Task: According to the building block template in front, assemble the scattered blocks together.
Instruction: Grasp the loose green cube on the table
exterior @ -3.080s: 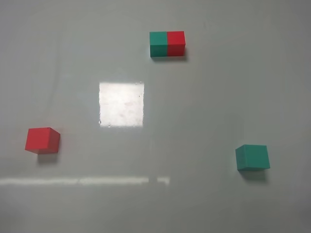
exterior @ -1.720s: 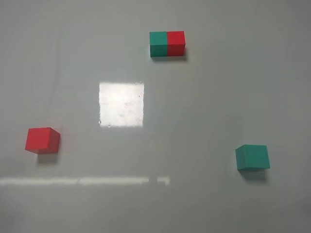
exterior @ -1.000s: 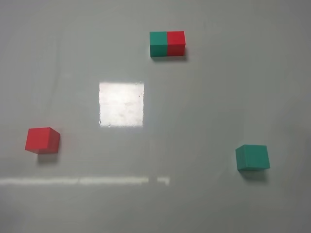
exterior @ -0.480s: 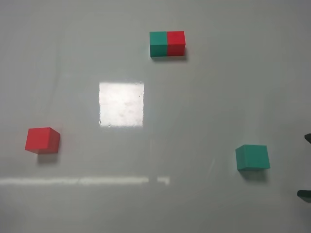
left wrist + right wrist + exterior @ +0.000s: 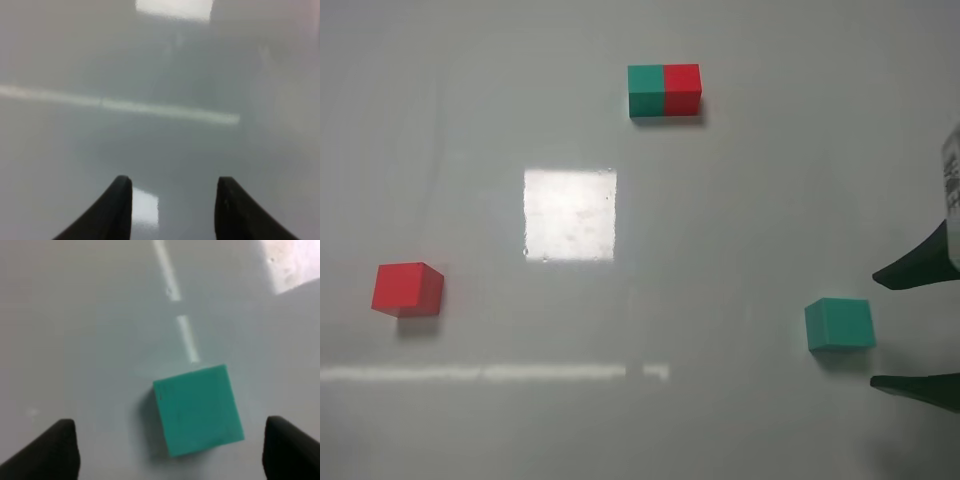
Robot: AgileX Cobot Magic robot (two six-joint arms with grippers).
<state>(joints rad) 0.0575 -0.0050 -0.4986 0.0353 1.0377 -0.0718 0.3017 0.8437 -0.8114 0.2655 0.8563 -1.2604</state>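
Note:
The building block template (image 5: 664,90), a teal-green and red joined bar, lies at the far middle of the table. Of the scattered blocks, the red cube (image 5: 408,289) rests alone at the left. The teal-green cube (image 5: 840,324) sits at the right. My right gripper (image 5: 877,330) is open just to the right of that cube, one finger on each side and neither touching it. The right wrist view shows the teal-green cube (image 5: 197,407) between the wide-apart tips of my right gripper (image 5: 169,425). My left gripper (image 5: 172,187) is open over bare table, holding nothing.
The grey tabletop (image 5: 740,220) is glossy. A bright square reflection (image 5: 570,214) lies left of centre and a thin glare strip (image 5: 490,373) runs across the near side. Nothing else stands on the table.
My right gripper has come in from the right edge toward the teal-green cube, its jaws staying wide open. No block has moved.

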